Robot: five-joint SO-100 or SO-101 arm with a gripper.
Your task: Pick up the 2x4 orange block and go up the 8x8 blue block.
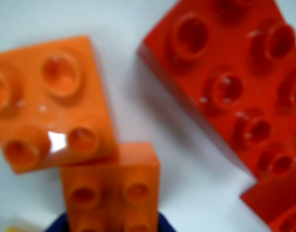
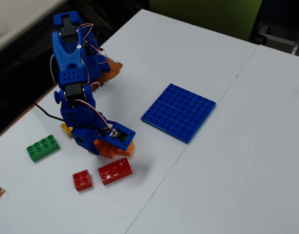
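In the wrist view the 2x4 orange block [image 1: 111,186] runs up from the bottom edge, only part of its length showing, with blue fingers [image 1: 57,225] pressed against both its sides. My gripper [image 1: 111,226] is shut on it, and the block's far end overlaps the corner of a square orange four-stud brick [image 1: 49,99]. In the fixed view the gripper [image 2: 112,146] is bent low to the table over the orange bricks [image 2: 106,149]. The 8x8 blue block [image 2: 179,112] lies flat on the table to the right of the gripper, well apart from it.
A red eight-stud brick [image 2: 115,170] [image 1: 234,82] and a small red brick [image 2: 82,179] lie just in front of the gripper. A green brick [image 2: 42,147] and a yellow brick [image 2: 66,129] sit left of the gripper. The white table spreads wide on the right.
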